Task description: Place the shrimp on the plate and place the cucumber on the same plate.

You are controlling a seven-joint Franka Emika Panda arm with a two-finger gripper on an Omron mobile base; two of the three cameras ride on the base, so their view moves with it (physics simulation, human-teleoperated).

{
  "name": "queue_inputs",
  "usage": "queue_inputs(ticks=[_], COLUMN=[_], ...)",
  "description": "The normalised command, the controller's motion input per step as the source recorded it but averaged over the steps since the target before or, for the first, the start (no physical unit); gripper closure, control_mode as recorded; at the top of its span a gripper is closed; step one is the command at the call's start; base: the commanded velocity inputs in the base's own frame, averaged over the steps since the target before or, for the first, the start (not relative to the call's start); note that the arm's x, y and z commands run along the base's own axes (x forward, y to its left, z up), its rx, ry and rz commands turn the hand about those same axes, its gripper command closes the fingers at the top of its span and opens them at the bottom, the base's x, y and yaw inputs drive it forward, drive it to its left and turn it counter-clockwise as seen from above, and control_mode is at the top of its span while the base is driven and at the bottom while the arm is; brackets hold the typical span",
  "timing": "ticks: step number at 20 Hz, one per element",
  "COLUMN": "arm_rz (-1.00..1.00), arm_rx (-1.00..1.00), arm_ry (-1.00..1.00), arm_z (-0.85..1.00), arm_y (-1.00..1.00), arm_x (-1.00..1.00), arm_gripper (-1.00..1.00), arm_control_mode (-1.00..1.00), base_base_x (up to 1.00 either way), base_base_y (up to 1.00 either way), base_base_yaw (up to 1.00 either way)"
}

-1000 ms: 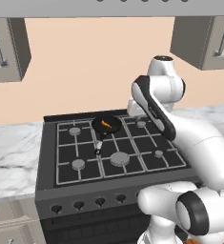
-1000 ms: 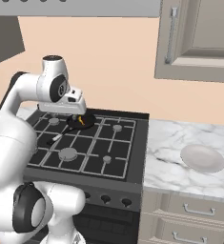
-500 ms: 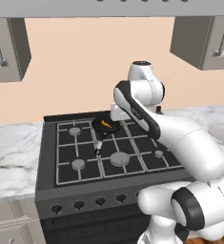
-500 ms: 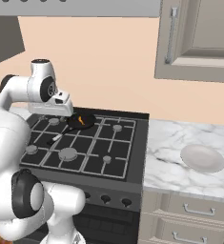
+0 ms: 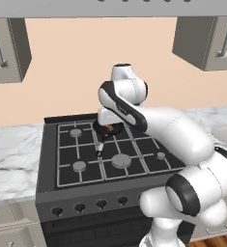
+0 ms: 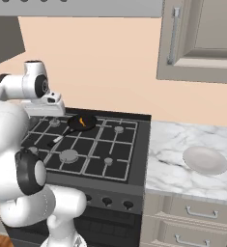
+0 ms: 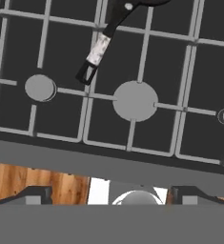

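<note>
orange shrimp (image 6: 82,121) in pan (image 6: 81,123), right of claw (image 6: 46,105)

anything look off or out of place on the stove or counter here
Nothing spilled or damaged. One mismatch: the shrimp lies in the frying pan on the stove, while the plate sits bare on the marble counter to the right.

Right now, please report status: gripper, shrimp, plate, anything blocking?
Gripper open, empty, above the stove front. Shrimp in the pan on the stove. Plate bare on the counter to the right. Cucumber not spotted. Nothing blocking.
</note>
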Motion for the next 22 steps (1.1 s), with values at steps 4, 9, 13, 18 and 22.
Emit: queue_inputs(ticks=[4,9,13,18,22], arm_rz=[0.05,0.05,0.03,0.03,0.01], arm_rx=[-0.01,0.0,0.0,0.02,0.0], arm_ry=[0.06,0.0,0.0,0.0,0.01], arm_z=[-0.12,-0.27,-0.2,-0.24,-0.28], arm_y=[0.18,-0.21,-0.31,-0.16,0.0], arm_x=[0.1,0.58,0.66,0.67,0.71], arm_gripper=[-1.0,-1.0,-1.0,-1.0,-1.0], arm_control_mode=[-1.0,-1.0,-1.0,-1.0,-1.0], base_base_x=[0.0,0.0,0.0,0.0,0.0], base_base_y=[0.0,0.0,0.0,0.0,0.0], base_base_yaw=[0.0,0.0,0.0,0.0,0.0])
